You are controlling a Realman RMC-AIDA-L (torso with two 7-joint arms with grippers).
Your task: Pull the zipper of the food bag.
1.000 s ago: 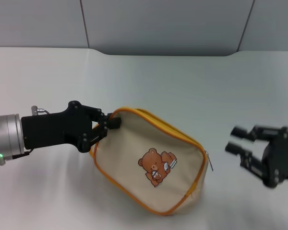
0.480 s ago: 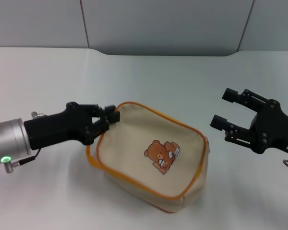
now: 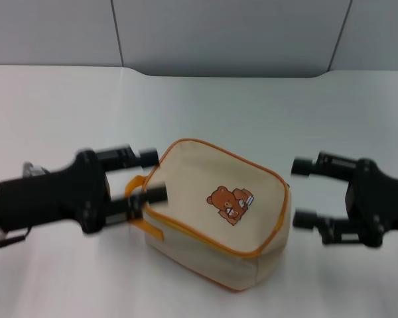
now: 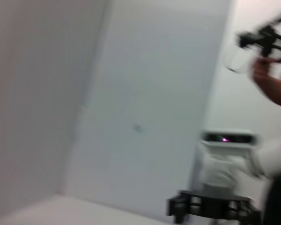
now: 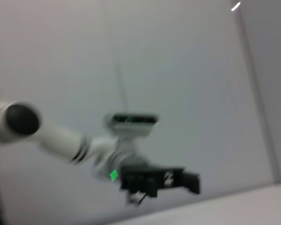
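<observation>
Now the food bag (image 3: pixel 219 215) sits on the white table (image 3: pixel 265 112), bear print (image 3: pixel 231 203) facing up, with a gripper at each end. Its zipper (image 3: pixel 186 228) runs as an orange-yellow band around the edge; the metal pull tab cannot be made out. At the bag's left end, the left gripper (image 3: pixel 149 175) has its jaws spread, one finger near the upper corner of the bag and the other by the orange loop handle (image 3: pixel 138 213); whether either finger touches the fabric is unclear. Just beside the bag's right end, the right gripper (image 3: pixel 302 192) has its jaws wide apart, holding nothing. Neither wrist view shows the bag; each shows the other arm's gripper (image 4: pixel 210 208) (image 5: pixel 159 182) against a pale wall.
</observation>
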